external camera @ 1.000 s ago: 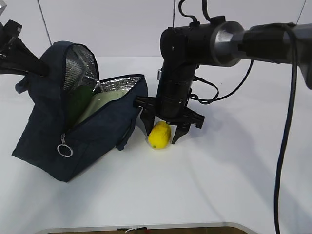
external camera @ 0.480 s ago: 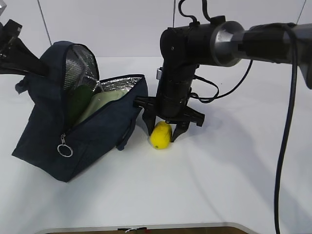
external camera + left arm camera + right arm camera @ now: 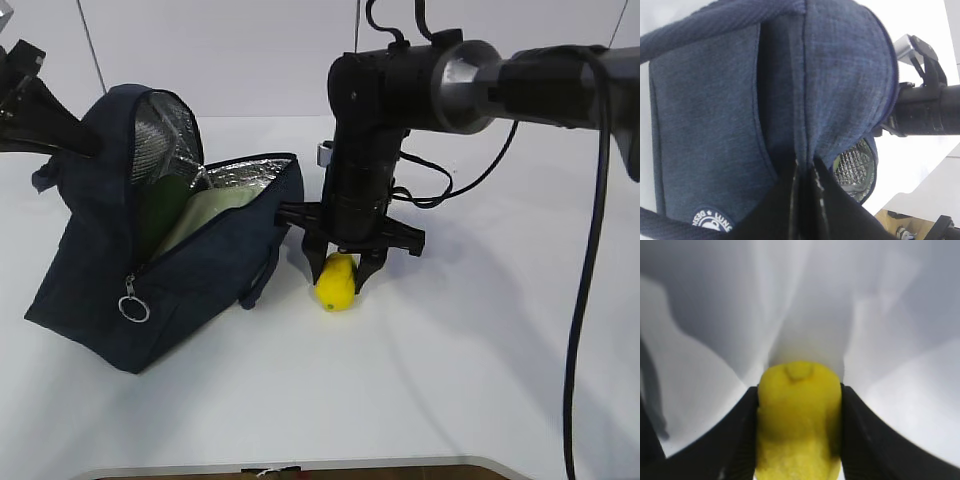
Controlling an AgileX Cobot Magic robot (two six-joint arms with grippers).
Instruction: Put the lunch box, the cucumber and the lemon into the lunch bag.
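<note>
The navy lunch bag (image 3: 160,280) lies tilted on the white table with its top unzipped, silver lining showing. Inside it I see the pale green lid of the lunch box (image 3: 212,212) and the dark green cucumber (image 3: 158,212). My left gripper (image 3: 805,172) is shut on a fold of the bag's fabric (image 3: 830,75) and holds the opening up. My right gripper (image 3: 341,270) points down, shut on the yellow lemon (image 3: 336,282), just right of the bag; in the right wrist view the lemon (image 3: 799,415) fills the gap between both fingers.
The bag's metal ring pull (image 3: 131,308) hangs at its front corner. A black cable (image 3: 590,250) hangs from the right arm at the right. The white table (image 3: 450,380) stretches in front and to the right.
My right gripper's fingers closed in from either side onto the lemon, and the lemon shifted slightly right. The left gripper and the bag stayed still.
</note>
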